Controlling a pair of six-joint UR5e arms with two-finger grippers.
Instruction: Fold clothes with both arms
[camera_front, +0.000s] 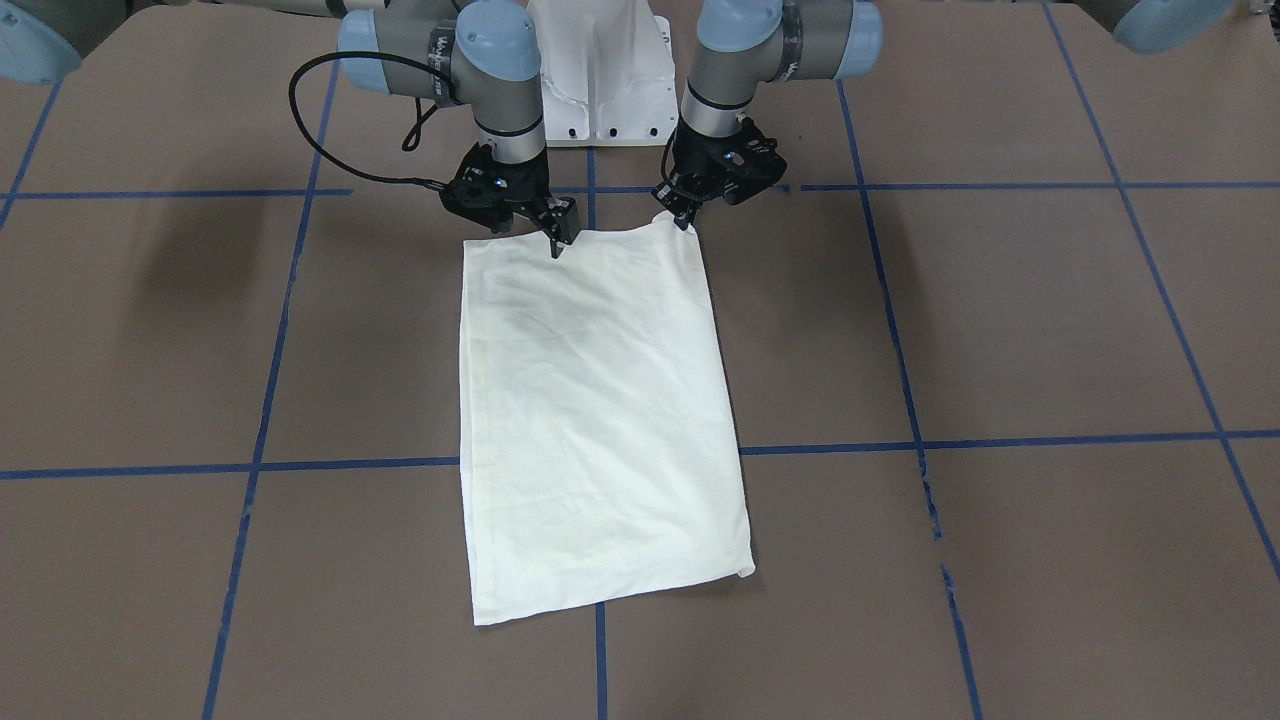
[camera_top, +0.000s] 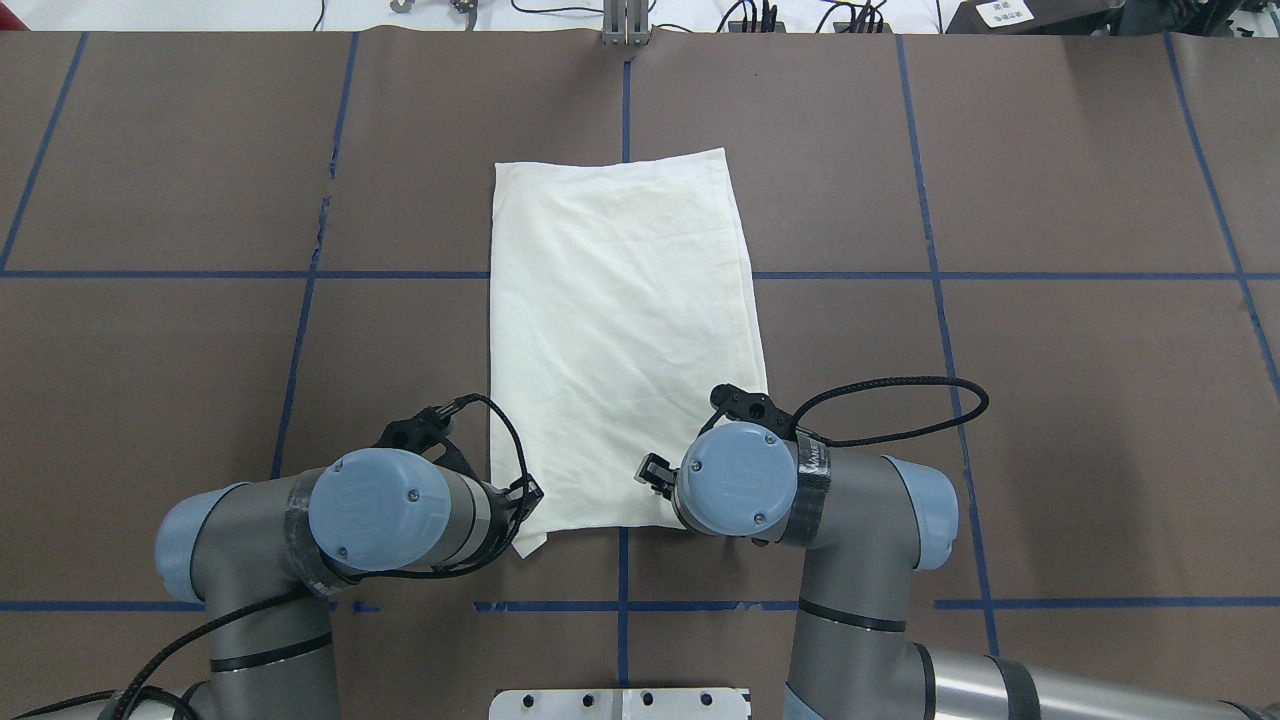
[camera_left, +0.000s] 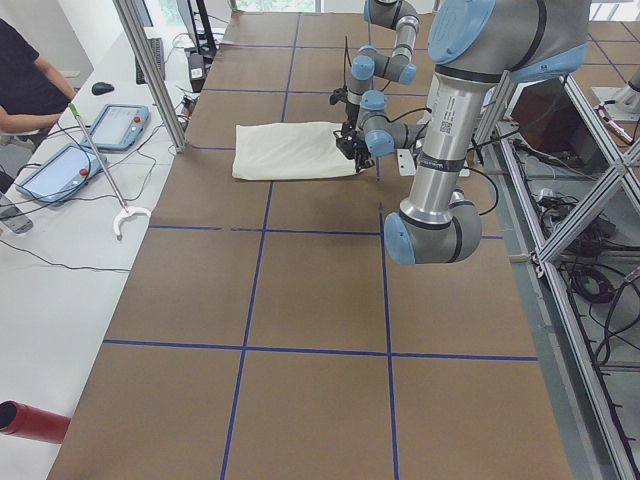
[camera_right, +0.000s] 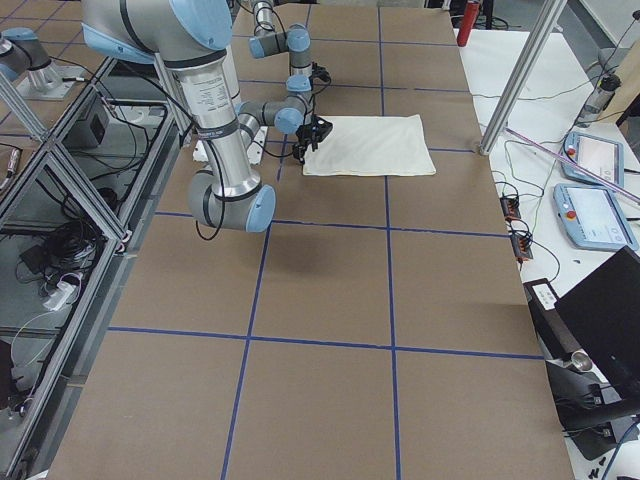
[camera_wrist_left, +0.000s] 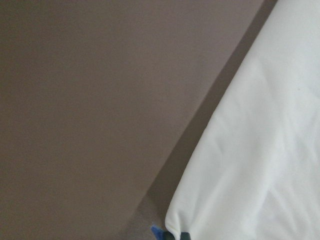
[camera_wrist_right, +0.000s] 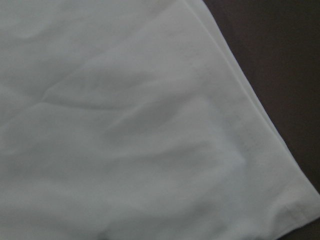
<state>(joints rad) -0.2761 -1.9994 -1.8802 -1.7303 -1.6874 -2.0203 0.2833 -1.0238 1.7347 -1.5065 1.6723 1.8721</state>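
The cream shirt (camera_front: 600, 400) lies folded into a long rectangle in the middle of the table, plain side up, print hidden. It also shows in the overhead view (camera_top: 620, 330). My left gripper (camera_front: 686, 222) is shut on the shirt's near corner, which is lifted a little; the left wrist view shows that corner (camera_wrist_left: 260, 150) against the brown table. My right gripper (camera_front: 556, 248) is open, its tips on the shirt's near edge, some way in from the other corner. The right wrist view is filled with cloth (camera_wrist_right: 125, 125) and its hem.
The white pedestal base (camera_front: 600, 90) stands just behind both grippers. A black cable loop (camera_top: 900, 400) hangs off the right wrist. Blue tape lines (camera_front: 850, 447) cross the brown table. Tablets (camera_left: 120, 125) and an operator (camera_left: 25, 80) are at the far side.
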